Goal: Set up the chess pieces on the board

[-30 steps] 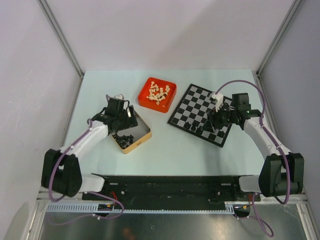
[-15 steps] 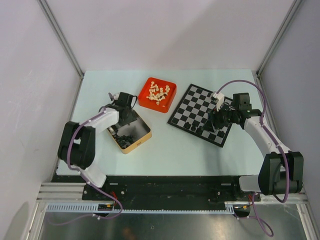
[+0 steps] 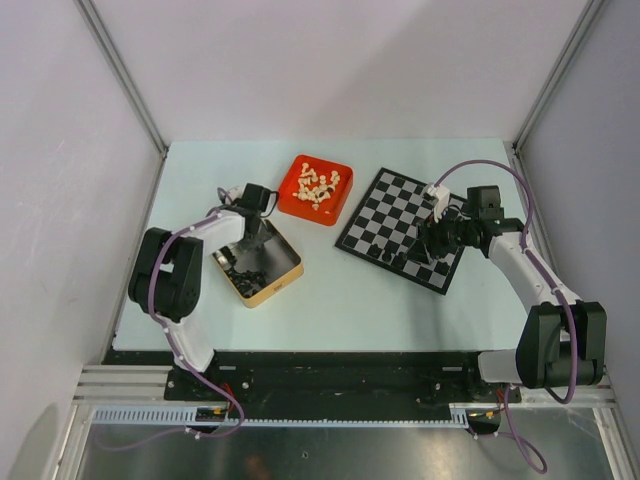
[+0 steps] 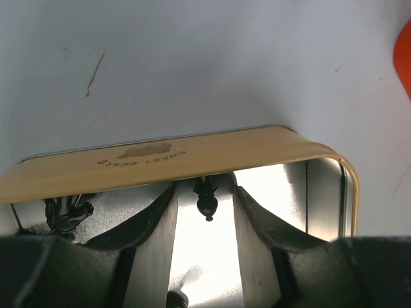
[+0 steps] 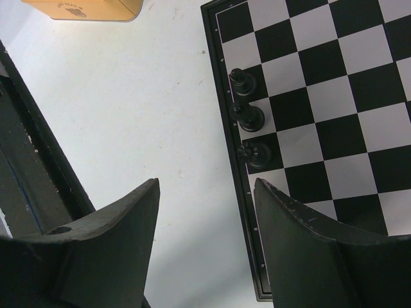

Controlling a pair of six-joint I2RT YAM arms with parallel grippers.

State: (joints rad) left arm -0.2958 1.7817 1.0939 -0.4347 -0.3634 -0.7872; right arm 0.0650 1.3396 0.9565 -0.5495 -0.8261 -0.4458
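The board point(image 3: 395, 215) lies right of centre; black chess pieces point(image 3: 398, 260) stand along its near edge. In the right wrist view three black pieces point(image 5: 248, 116) stand in the edge squares of the board point(image 5: 334, 96). My right gripper point(image 5: 205, 189) is open and empty, over the board just inside that edge; it also shows in the top view point(image 3: 432, 240). My left gripper point(image 3: 252, 218) hangs over the far end of the gold tin point(image 3: 262, 264). It is open point(image 4: 205, 208), with a black piece point(image 4: 207, 200) just ahead between its fingertips, untouched.
A red tray point(image 3: 340, 200) of cream pieces point(image 3: 315, 186) sits between tin and board. More black pieces point(image 4: 64, 210) lie in the tin by its wall point(image 4: 192, 154). The tin's corner point(image 5: 83, 8) shows in the right wrist view.
My left arm has swung round, and its gripper has shifted toward the tin's far end near the red tray. The right gripper has hardly moved.
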